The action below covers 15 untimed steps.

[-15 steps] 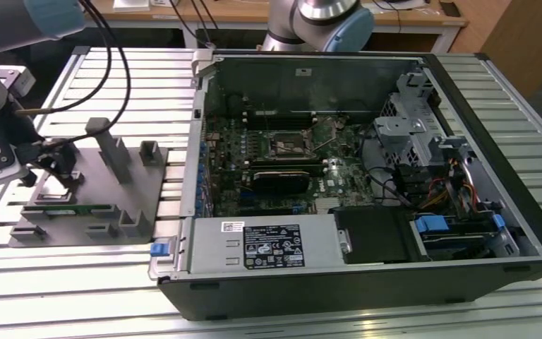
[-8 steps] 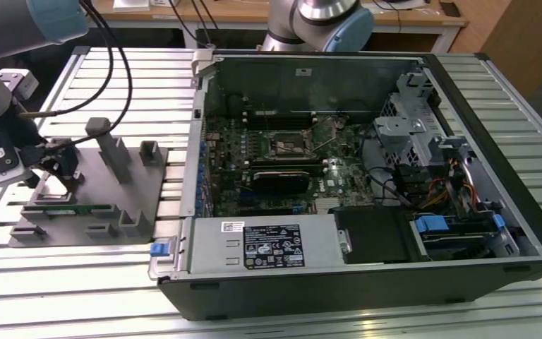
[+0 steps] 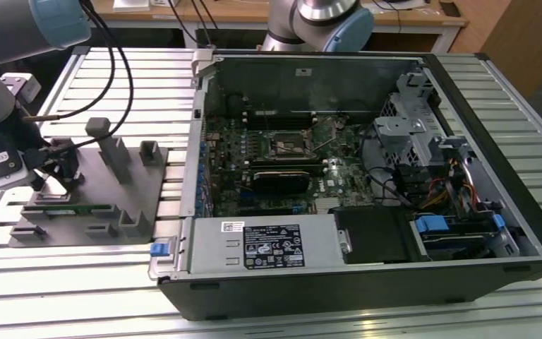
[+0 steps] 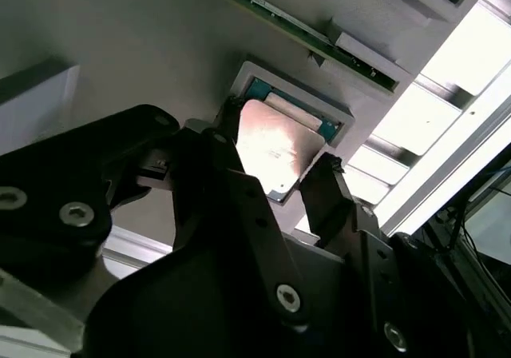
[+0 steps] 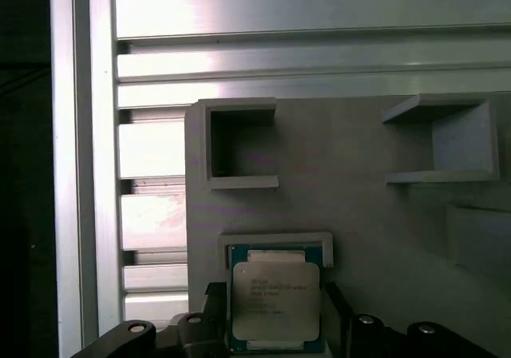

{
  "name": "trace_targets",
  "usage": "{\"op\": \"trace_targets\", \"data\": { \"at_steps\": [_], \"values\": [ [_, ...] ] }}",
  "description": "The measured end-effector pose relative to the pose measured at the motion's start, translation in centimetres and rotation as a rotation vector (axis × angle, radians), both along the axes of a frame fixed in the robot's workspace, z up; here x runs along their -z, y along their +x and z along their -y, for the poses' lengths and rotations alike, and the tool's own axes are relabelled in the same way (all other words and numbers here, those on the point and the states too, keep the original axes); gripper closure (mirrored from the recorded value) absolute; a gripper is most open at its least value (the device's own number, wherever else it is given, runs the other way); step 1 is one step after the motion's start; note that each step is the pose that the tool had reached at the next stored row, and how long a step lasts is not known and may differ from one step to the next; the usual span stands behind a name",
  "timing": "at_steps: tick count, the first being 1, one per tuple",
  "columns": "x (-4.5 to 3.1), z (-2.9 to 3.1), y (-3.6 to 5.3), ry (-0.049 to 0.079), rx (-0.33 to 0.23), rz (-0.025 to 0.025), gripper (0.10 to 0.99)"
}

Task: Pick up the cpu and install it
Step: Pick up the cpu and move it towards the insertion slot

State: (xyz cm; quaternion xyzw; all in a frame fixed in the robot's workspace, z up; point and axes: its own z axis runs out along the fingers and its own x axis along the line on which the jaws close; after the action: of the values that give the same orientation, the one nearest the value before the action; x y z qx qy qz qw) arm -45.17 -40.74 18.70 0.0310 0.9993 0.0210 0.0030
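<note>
Black fingers [image 4: 215, 162] of the tool [image 4: 279, 166] stand foremost in the second wrist view. They are closed down to the width of the cpu [image 4: 275, 138], one at each of two opposite edges. No gap shows between finger and chip, so I judge it gripped, though how firmly I cannot say. Silver top up, the cpu lies flat in its shallow square pocket [image 5: 275, 238] near one edge of the grey tray [image 5: 367, 206], not yet lifted. Grasping looks to be the step in hand. That hold calls for an even squeeze and a level tool, as the pocket walls sit close around the chip. Beyond, the tray rests on the slatted bench [image 3: 82, 282]. The open computer case [image 3: 365, 293] with its motherboard [image 3: 281, 166] lies well apart, toward the exterior view's right.
</note>
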Motion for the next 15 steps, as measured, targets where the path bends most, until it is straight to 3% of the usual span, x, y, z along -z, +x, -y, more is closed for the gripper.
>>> {"op": "trace_targets", "data": {
  "at_steps": [1,3,15],
  "values": [
    [0.00,0.00,0.00,0.000,0.000,-0.0002,0.518],
    [0.02,-0.01,0.00,0.000,0.000,-0.0002,0.561],
    [0.06,-0.02,0.00,0.000,0.000,0.0006,0.561]
  ]
}}
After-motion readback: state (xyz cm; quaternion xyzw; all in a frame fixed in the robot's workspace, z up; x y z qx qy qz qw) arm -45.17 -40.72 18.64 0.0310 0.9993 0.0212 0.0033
